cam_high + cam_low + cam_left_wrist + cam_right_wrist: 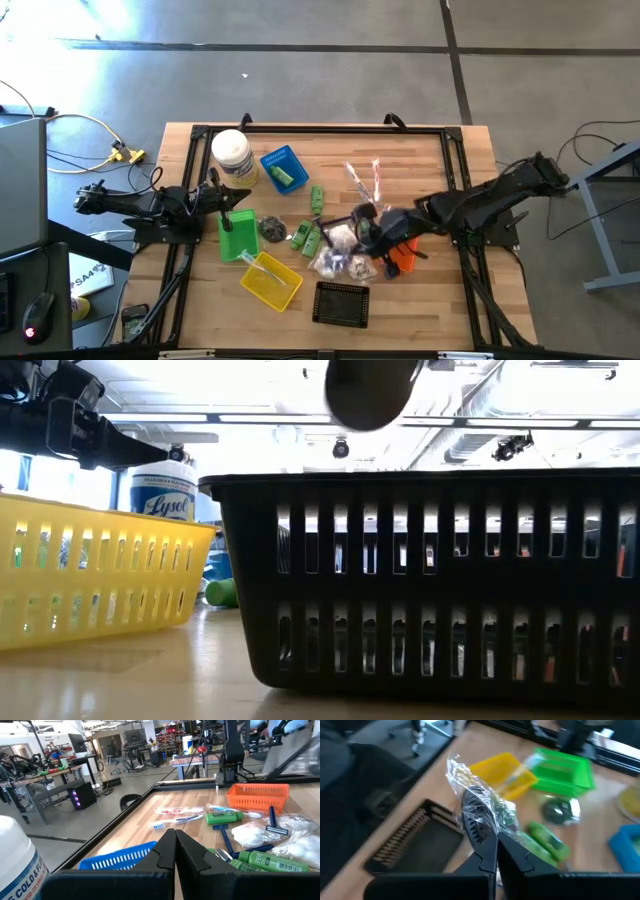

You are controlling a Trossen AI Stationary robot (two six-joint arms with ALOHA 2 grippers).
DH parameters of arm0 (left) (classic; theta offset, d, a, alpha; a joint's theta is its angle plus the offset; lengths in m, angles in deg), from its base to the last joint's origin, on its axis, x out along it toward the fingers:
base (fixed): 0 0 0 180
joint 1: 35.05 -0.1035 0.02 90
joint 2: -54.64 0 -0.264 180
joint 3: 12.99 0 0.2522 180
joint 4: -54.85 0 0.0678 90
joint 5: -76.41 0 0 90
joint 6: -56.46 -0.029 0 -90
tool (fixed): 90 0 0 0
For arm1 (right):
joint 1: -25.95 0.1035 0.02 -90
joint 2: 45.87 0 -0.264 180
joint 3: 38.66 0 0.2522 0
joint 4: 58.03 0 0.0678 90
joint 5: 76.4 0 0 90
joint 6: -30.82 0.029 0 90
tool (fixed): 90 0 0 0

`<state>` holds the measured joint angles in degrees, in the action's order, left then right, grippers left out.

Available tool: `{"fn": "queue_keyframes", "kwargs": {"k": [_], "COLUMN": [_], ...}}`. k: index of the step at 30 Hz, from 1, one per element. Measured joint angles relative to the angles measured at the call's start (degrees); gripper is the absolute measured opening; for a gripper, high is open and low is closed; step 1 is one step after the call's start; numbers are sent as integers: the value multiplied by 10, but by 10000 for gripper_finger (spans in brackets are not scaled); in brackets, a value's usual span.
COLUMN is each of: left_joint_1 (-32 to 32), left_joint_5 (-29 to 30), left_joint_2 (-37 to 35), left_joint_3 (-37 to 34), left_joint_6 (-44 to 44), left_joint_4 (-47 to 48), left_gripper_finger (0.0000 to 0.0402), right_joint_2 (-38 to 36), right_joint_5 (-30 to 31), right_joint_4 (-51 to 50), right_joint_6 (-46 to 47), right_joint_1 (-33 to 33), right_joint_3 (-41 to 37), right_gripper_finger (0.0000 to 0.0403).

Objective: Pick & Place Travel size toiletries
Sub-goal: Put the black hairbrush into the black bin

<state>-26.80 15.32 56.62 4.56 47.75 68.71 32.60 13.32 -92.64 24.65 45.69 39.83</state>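
Black slotted plastic basket (430,575) fills your low view. Your right gripper (492,837) hangs above the toiletry pile, pinched shut on a crinkly clear-wrapped packet (475,795). Only a corner seems caught, so a quick swing could shake it loose short of the basket. Your left gripper (175,842) waits closed and empty near the blue basket (117,860).

Black basket (430,580) fills low view, hiding toiletries; clear packet (475,800) contents blurred.

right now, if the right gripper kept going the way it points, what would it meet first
Probably the yellow basket, just beyond the clear-wrapped packet the right gripper is shut on; the black basket lies off to one side. Depth is unclear.
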Motion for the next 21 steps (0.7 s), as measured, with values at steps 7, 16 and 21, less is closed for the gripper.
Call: {"fn": "queue_keyframes", "kwargs": {"k": [7, 16, 21], "left_joint_1": [0, 0, 0], "left_joint_5": [0, 0, 0], "left_joint_2": [0, 0, 0], "left_joint_3": [0, 0, 0], "left_joint_6": [1, 15, 24], "left_joint_4": [0, 0, 0], "left_gripper_finger": [0, 0, 0], "right_joint_2": [0, 46, 97], "right_joint_5": [6, 33, 16], "right_joint_4": [2, 31, 59], "right_joint_6": [38, 89, 98], "right_joint_1": [80, 142, 165], "right_joint_3": [0, 0, 0], "right_gripper_finger": [2, 2, 2]}}
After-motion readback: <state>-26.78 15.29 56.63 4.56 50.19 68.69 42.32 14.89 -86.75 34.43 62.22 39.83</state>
